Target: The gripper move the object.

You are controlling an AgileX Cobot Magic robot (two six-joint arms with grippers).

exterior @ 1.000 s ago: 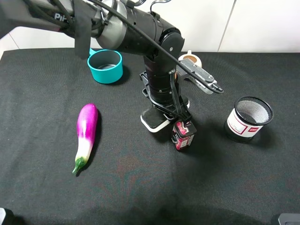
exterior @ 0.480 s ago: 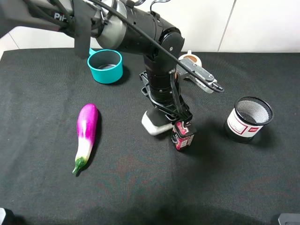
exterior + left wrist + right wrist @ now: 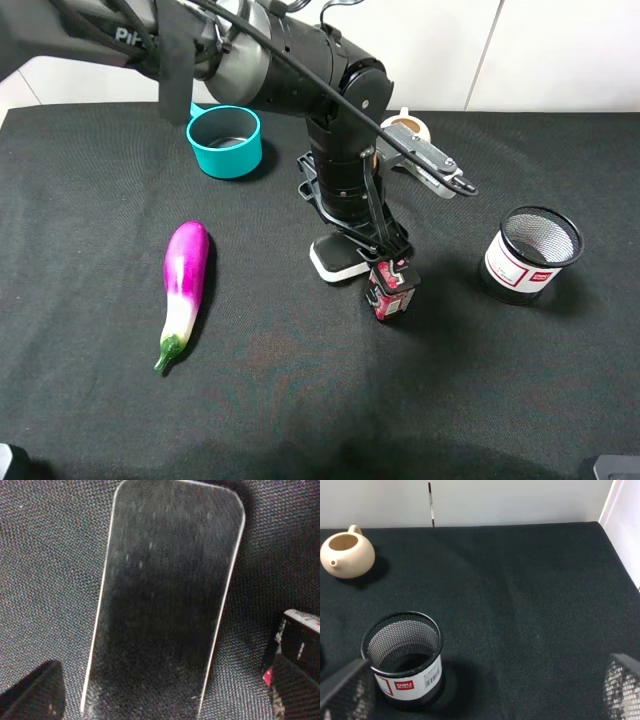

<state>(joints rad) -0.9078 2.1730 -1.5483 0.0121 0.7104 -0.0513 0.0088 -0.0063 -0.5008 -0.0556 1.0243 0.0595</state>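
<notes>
The board eraser [image 3: 338, 262], black felt top on a white base, lies flat on the black cloth at the middle, beside a small red-black can [image 3: 392, 290]. My left gripper [image 3: 362, 250] hangs straight over the eraser, and the arm hides most of it from above. In the left wrist view the felt top [image 3: 165, 595] fills the middle of the frame. The left gripper [image 3: 162, 695] is open, with one fingertip [image 3: 35, 695] on each long side, clear of the eraser's edges. The can [image 3: 295, 640] stands by the other fingertip. My right gripper [image 3: 480, 695] is open and empty.
A purple eggplant [image 3: 184, 285] lies at the left. A teal cup [image 3: 224, 140] stands at the back left, a beige teapot [image 3: 408, 127] behind the arm. A black mesh pen holder [image 3: 530, 253] stands at the right and also shows in the right wrist view [image 3: 405, 660].
The eraser has shifted a little to the right, toward the can, tipping briefly on the way. The left gripper has stayed over it. The can has barely moved.
</notes>
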